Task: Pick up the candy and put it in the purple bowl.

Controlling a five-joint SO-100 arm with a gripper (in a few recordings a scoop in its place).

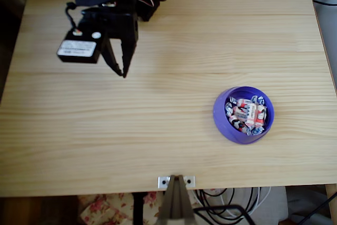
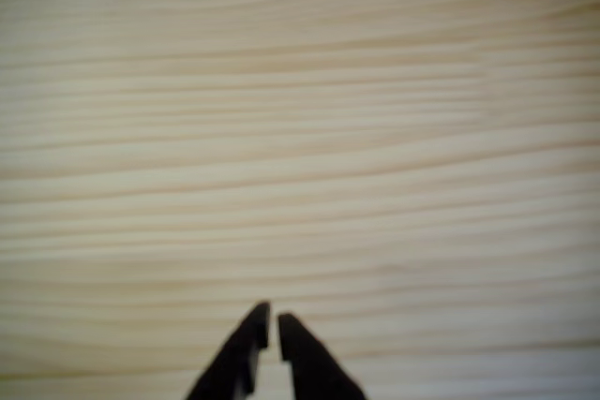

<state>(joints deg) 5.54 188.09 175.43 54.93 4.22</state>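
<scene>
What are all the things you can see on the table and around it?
table: one, pale wood, under everything.
bowl: one, purple, right side of the table in the overhead view.
candies: a heap, too many to count, white and red-orange with pale bluish ends, all inside the bowl.
metal bracket: one, silver, at the table's near edge in the overhead view.
cables: several, black and white, below the near edge.
flowery cloth: one, red and cream, below the near edge.
arm: one, black, upper left in the overhead view.
gripper: one, black, tips close together over bare wood, holding nothing.
</scene>
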